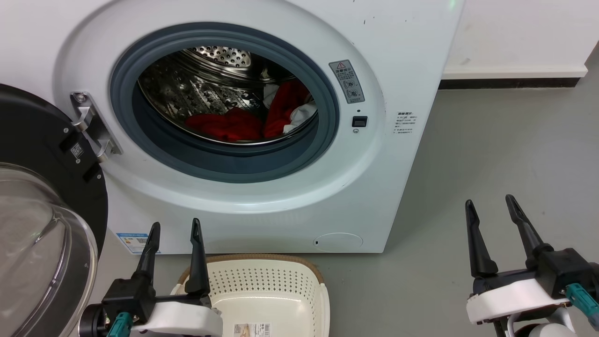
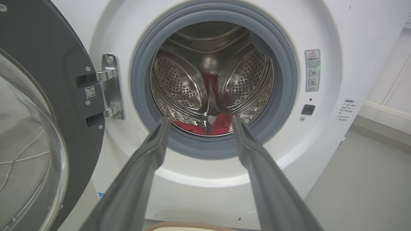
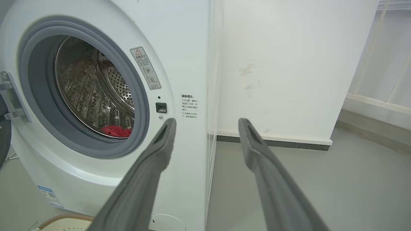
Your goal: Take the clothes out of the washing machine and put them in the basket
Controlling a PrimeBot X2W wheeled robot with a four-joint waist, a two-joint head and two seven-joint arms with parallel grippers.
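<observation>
Grey floor (image 1: 491, 154), white wall (image 1: 514, 32) behind. White front-loading washing machine (image 1: 407, 56) has its black-framed glass door (image 1: 32, 140) swung wide to the robot's left, so the porthole is open for a reach-in. Soft red fabric clothes (image 1: 234, 124), one with white panels, lie low in the perforated steel drum (image 1: 187, 89), right of centre. Cream perforated plastic basket (image 1: 262, 281) sits on the floor just below the porthole, which keeps the drop short. Left claw (image 1: 175, 223) hangs over the basket, fingers spread, empty, aimed at the drum. Right claw (image 1: 489, 200) is off to the machine's right, also spread and empty. Nothing is in the basket yet; I'd judge the reach-in comes next.
</observation>
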